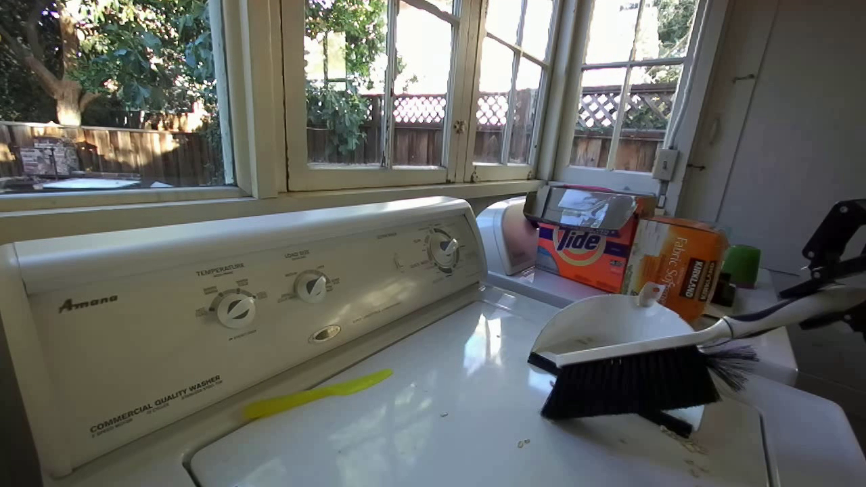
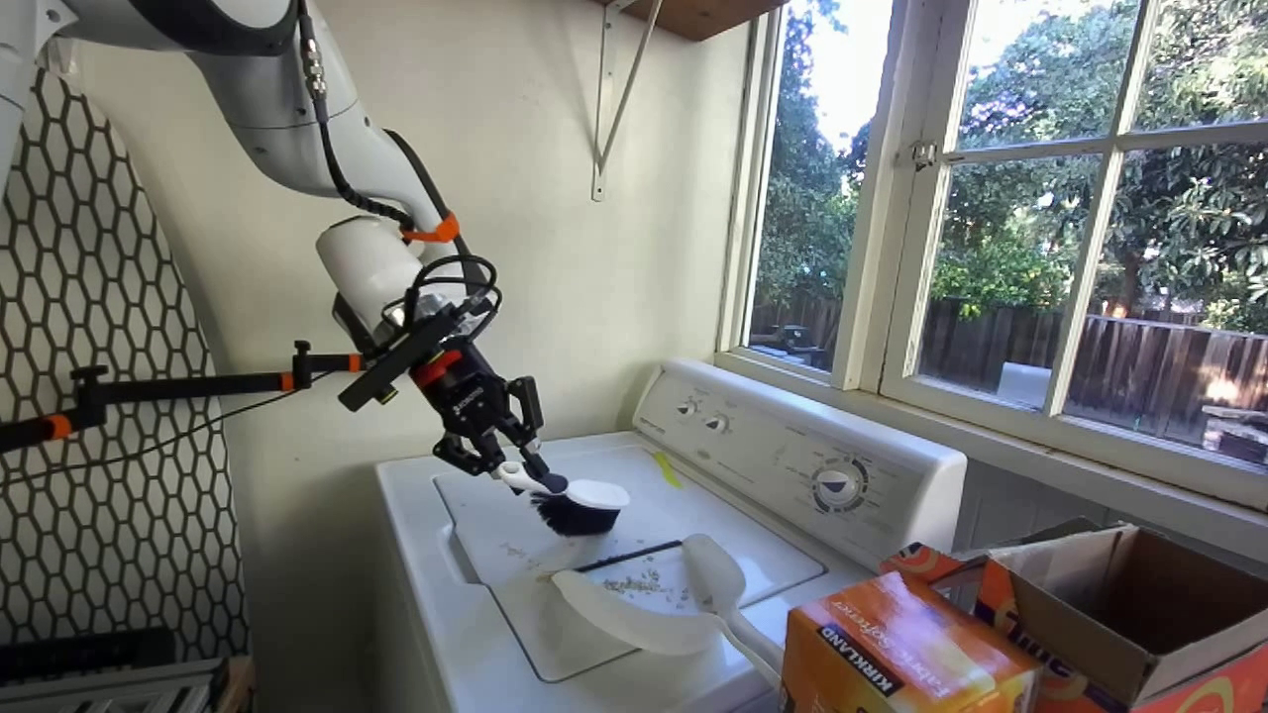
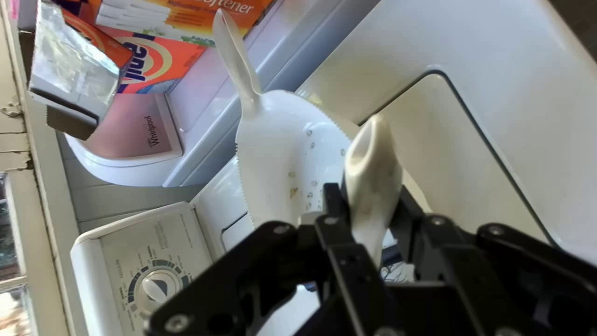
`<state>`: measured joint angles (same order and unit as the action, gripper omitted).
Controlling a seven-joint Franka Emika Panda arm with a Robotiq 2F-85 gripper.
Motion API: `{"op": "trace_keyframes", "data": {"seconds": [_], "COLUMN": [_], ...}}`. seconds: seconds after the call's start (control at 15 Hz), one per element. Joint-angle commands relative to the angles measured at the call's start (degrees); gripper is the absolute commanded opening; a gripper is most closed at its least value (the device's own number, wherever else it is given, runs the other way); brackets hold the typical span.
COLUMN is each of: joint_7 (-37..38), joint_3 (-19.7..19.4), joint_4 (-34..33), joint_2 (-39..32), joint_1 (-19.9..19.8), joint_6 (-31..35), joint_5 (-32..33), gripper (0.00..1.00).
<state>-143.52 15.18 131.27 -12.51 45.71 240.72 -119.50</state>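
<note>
The tool (image 3: 371, 200) is clamped on the white handle of the brush (image 1: 636, 385), one finger on either side of it, and in the wrist view the handle's end shows free beyond the fingertips. From this grip the brush slants down, its head with black bristles ahead of and below the tool, low over the washing machine's lid; whether the bristles touch down I cannot tell. Just beside the head is the dustpan (image 1: 602, 325), white with a black lip, lying on the lid hollow side up. Pale bits (image 2: 639, 584) are scattered in it, and more lie on the lid near the lip. The dustpan's handle points toward the Kirkland box (image 1: 676, 267). Well apart from the tool, a yellow-green knife (image 1: 318, 393) lies at the foot of the panel (image 1: 270, 345) with its knobs. The Kirkland box stands on the neighbouring machine (image 3: 210, 102), next to the Tide box (image 1: 585, 260), with a green cup (image 1: 742, 266) near them. Behind the panel are windows (image 1: 369, 177), and through them show a fence (image 1: 416, 145) and trees (image 1: 155, 67).
</note>
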Motion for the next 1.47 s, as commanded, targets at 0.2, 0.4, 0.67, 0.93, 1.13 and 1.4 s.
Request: {"op": "trace_keyframes", "data": {"seconds": [0.2, 0.4, 0.67, 0.93, 1.13, 1.4], "joint_7": [-6.91, -6.58, -4.65, -3.35, -2.27, -1.19], "joint_3": [6.52, 8.46, -2.61, -12.96, -20.47, -28.55], "joint_4": [-2.17, -2.0, 1.66, 2.93, 3.1, 2.35], "joint_2": [-1.75, -1.62, -0.25, -1.01, -1.6, -1.79], "joint_1": [-9.15, -11.77, -4.33, 2.89, 9.15, 17.12], "joint_6": [2.03, 3.72, 2.1, 2.16, 2.19, 2.19], "joint_5": [-7.63, -9.97, -10.91, -9.97, -9.67, -9.59], "gripper": [0.07, 0.07, 0.07, 0.07, 0.07, 0.07]}}
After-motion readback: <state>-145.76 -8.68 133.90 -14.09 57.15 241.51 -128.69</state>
